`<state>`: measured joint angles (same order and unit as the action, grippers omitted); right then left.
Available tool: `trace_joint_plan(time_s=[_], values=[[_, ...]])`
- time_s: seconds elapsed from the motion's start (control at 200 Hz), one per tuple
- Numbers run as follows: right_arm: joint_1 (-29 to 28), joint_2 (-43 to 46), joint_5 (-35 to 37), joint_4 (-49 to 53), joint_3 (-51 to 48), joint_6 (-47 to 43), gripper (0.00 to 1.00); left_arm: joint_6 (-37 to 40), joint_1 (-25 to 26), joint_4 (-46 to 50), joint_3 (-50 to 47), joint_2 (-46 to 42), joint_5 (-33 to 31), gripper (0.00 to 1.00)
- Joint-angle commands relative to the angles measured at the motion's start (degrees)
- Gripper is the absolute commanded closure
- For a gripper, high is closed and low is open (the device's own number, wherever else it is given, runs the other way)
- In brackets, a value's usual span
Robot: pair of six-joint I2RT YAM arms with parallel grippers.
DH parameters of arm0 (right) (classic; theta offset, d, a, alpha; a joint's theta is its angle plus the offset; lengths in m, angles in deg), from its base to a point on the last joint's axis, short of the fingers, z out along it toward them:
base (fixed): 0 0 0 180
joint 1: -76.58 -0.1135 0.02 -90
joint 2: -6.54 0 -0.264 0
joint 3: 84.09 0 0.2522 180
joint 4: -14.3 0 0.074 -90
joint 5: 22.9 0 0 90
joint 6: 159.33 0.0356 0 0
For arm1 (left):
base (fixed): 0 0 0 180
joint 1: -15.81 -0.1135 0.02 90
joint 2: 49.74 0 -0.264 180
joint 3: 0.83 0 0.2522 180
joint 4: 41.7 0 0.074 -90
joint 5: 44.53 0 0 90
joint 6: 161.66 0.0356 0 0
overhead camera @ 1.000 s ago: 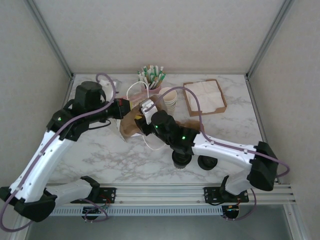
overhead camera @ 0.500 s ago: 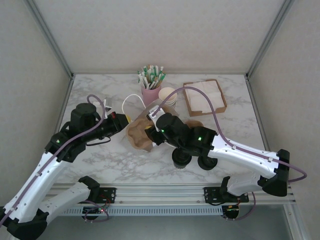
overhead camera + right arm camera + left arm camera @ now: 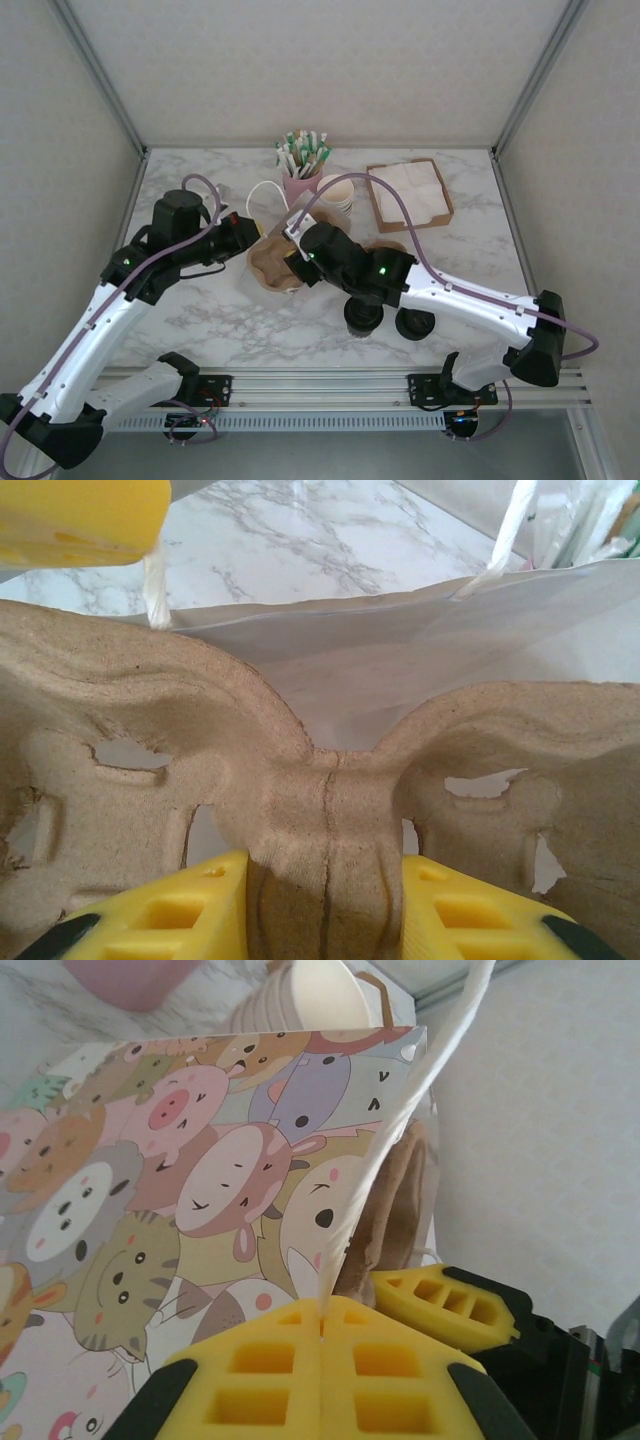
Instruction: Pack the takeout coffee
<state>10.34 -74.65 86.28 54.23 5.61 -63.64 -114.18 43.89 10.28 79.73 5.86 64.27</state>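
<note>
1. We see the left gripper (image 3: 322, 1332) closed tight, its yellow pads pinching the thin white handle (image 3: 372, 1195) of a cartoon-animal paper bag (image 3: 200, 1160) and holding that side of the bag up.
2. The right gripper (image 3: 325, 880) is part-way open and clamped on the central ridge of a brown pulp cup carrier (image 3: 330, 780), one yellow finger on each side of the ridge.
3. The carrier sits at the bag's open mouth, with the bag's white inner wall just behind it. In the left wrist view, brown pulp shows inside the opening.
4. From above, both grippers meet at the bag, near the middle of the marble table (image 3: 200, 320).
5. The takeout coffee (image 3: 415, 324) appears to be the black-topped round near the front edge, under the right arm and well apart from the bag. A stack of black lids (image 3: 363, 316) stands just beside it. We cannot tell the two apart with certainty.
6. At the back stand a pink cup of sticks (image 3: 302, 170), a stack of cream cups (image 3: 338, 193) and a napkin tray (image 3: 410, 192).
</note>
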Motion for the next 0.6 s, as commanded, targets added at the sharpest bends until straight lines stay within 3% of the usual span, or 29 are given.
trace_joint_plan(time_s=[0.0,0.11,0.516,0.561,0.596], values=[[1.9,-3.1,-5.4,1.2,2.8,-5.9,0.65,4.2,-2.4,2.8,1.9,1.6,-0.7,1.0],[4.0,-4.7,-9.5,1.4,4.4,-8.9,0.65,5.6,-5.2,2.4,1.7,3.1,1.7,1.0],[8.3,-8.4,-21.7,2.8,12.9,-12.5,0.66,12.6,-9.2,5.3,4.4,5.9,-0.1,1.0],[8.7,-9.2,-23.3,2.9,13.7,-12.6,0.66,12.7,-9.4,5.2,4.4,5.2,-1.5,0.9],[8.9,-9.8,-23.7,3.2,14.4,-12.8,0.66,12.8,-9.4,4.8,4.3,4.6,-2.3,0.73]])
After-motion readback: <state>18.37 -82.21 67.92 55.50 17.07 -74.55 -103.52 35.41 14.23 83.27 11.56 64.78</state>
